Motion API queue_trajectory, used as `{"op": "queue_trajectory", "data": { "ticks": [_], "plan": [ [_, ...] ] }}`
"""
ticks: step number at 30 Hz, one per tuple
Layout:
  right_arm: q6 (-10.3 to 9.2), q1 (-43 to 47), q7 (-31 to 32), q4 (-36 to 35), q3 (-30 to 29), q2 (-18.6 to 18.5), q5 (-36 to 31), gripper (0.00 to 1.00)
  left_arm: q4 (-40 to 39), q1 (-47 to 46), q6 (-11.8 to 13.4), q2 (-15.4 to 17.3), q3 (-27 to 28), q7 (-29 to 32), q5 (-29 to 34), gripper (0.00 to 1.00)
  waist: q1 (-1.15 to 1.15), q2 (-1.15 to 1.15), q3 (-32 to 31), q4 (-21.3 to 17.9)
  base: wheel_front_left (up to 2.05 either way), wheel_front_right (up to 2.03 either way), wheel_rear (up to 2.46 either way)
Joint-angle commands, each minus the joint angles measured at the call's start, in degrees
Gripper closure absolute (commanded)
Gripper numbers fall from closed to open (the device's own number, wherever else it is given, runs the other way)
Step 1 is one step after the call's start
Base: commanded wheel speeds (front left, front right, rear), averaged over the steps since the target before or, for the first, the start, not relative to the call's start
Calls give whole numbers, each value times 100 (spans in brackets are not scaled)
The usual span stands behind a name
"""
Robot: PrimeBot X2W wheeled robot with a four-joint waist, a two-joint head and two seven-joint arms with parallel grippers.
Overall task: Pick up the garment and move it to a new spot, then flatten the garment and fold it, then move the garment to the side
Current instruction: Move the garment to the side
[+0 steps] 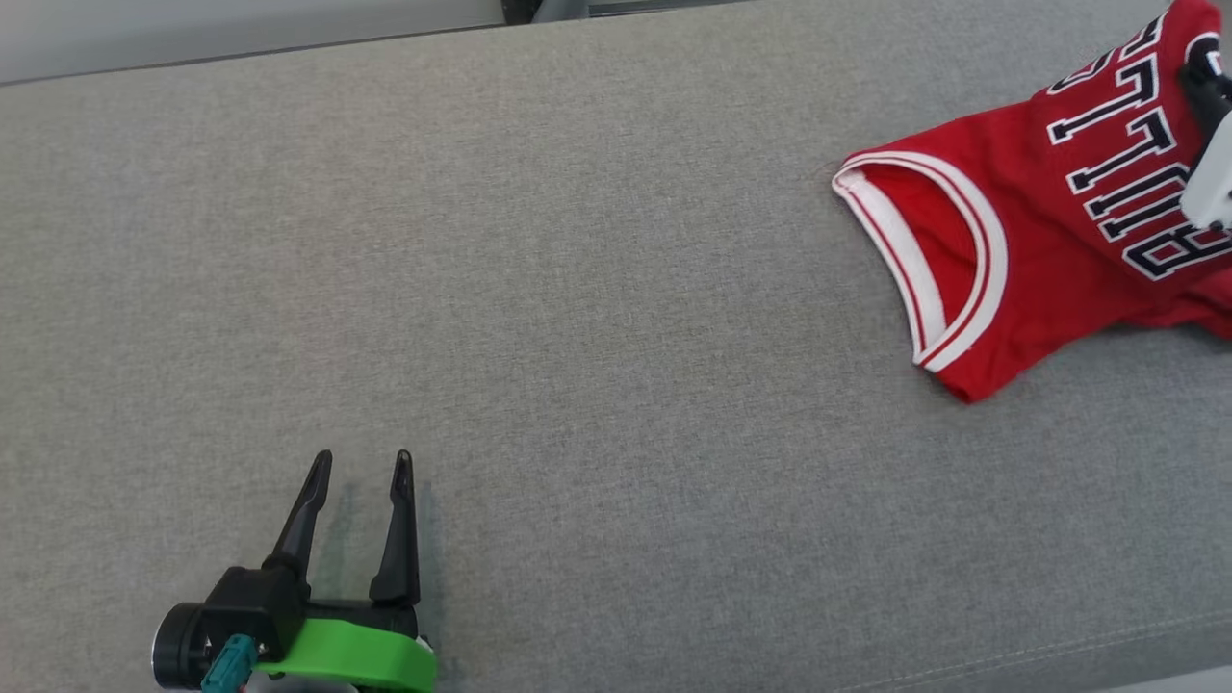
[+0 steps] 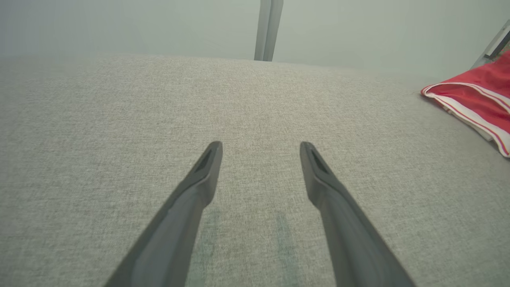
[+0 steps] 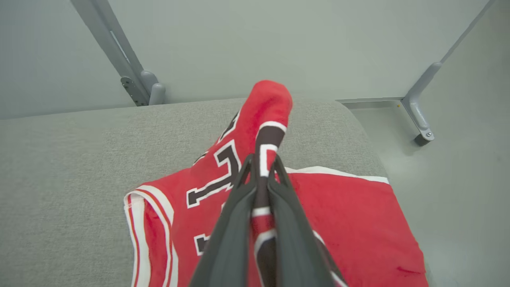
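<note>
The garment is a red sleeveless jersey (image 1: 1039, 221) with white trim and dark lettering, lying at the far right of the grey cushioned surface (image 1: 577, 337). My right gripper (image 3: 261, 167) is shut on a raised fold of the jersey (image 3: 263, 115), with cloth pinched between its fingers and lifted above the rest. Part of that arm shows pale at the right edge of the head view. My left gripper (image 1: 361, 467) stands open low at the left, far from the jersey, nothing between its fingers (image 2: 207, 167). The jersey's neckline edge (image 2: 474, 103) shows at the right of the left wrist view.
The cushion's far edge meets a pale wall (image 1: 192, 38). Grey metal frame legs (image 3: 131, 75) stand behind it, another (image 3: 418, 107) on the floor past the cushion's right end. A wide bare stretch of cushion lies between the two grippers.
</note>
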Motion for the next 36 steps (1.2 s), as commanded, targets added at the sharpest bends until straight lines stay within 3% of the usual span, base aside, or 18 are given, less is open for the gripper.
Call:
{"op": "queue_trajectory", "data": {
  "ticks": [1,11,19,20,21,22,28,36],
  "plan": [
    [-5,-144,65,11,-160,-15,-133,100,-15,-129,-31,15,16,0,44,0,0,18,209,-231,0,0,0],
    [-5,-436,385,225,-994,133,-576,100,-31,-201,-94,15,117,0,196,0,0,18,325,-270,0,0,0],
    [-5,-434,436,686,-1842,3,-1121,100,-56,-83,-151,15,197,1,309,0,0,18,403,-167,0,0,0],
    [-5,-408,330,771,-1912,5,-1223,87,-58,-87,-160,15,199,0,317,0,0,18,412,-159,0,0,0],
    [-5,-365,179,859,-1994,18,-1340,14,-58,-90,-169,15,197,0,321,0,0,18,418,-152,0,0,0],
    [-5,-328,39,997,-2112,39,-1460,0,-54,-97,-176,15,194,1,325,0,0,18,424,-144,0,0,0],
    [-5,-209,-1034,1426,-2542,186,-2267,0,-36,-156,-155,16,159,0,277,0,0,18,406,-92,0,0,0],
    [-5,470,-2937,962,-2554,596,-2501,0,41,61,19,16,188,1,-127,0,0,18,-56,-39,0,0,0]
  ]
}}
